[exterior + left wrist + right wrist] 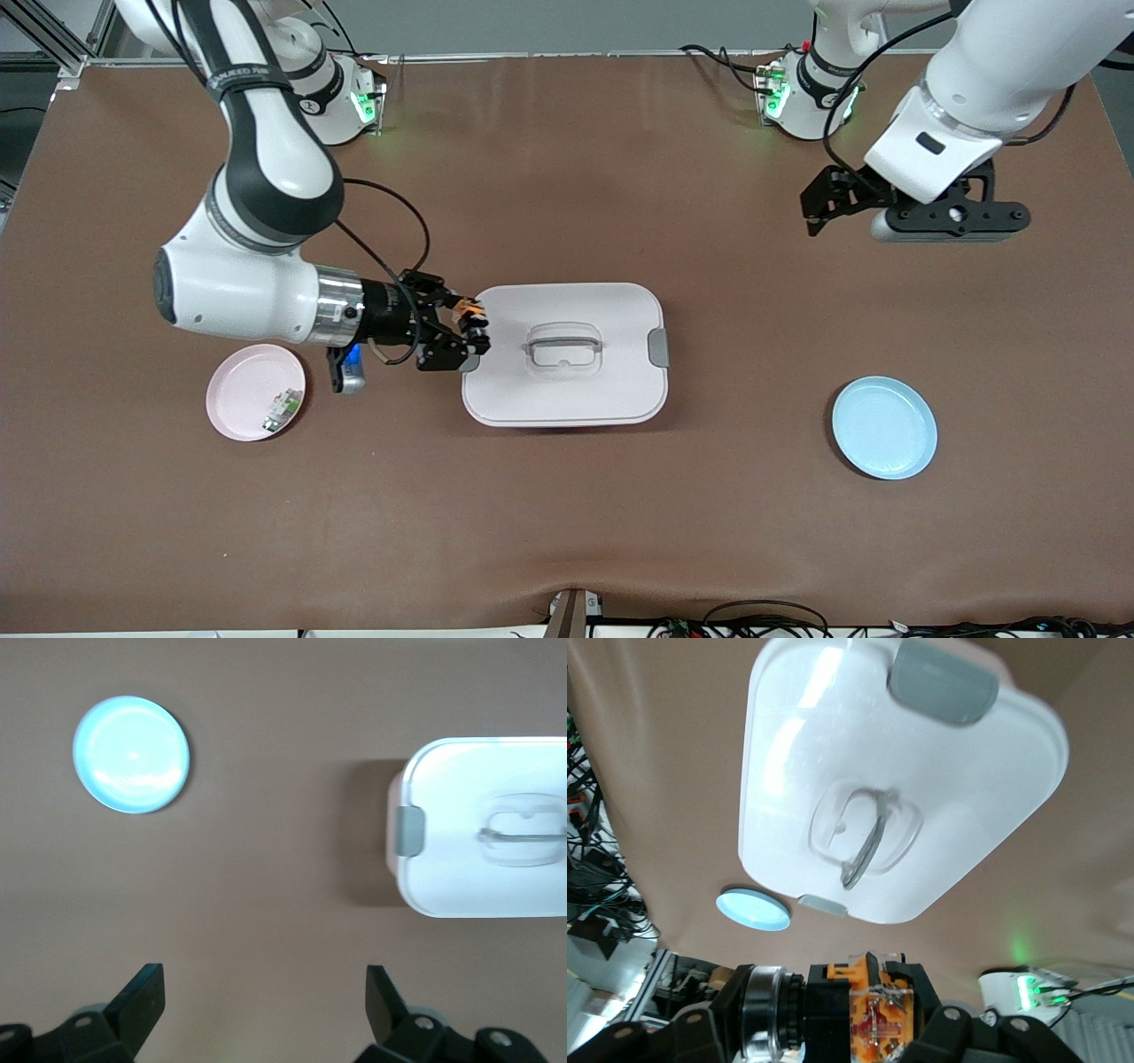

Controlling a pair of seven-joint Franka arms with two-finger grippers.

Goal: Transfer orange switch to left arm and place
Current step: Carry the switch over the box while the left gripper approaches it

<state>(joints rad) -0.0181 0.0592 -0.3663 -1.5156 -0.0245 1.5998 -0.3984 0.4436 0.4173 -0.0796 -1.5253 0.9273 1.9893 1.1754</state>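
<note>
My right gripper is shut on the orange switch, a small black and orange part, and holds it in the air over the edge of the white box at the right arm's end. The right wrist view shows the switch clamped between the black fingers, with the box lid and its recessed handle below. My left gripper hangs open and empty over bare table toward the left arm's end; its two fingertips stand wide apart in the left wrist view, with the box farther off.
A pink plate with a small green-and-white component lies near the right arm. A blue plate lies toward the left arm's end, nearer the front camera. Cables run along the table's near edge.
</note>
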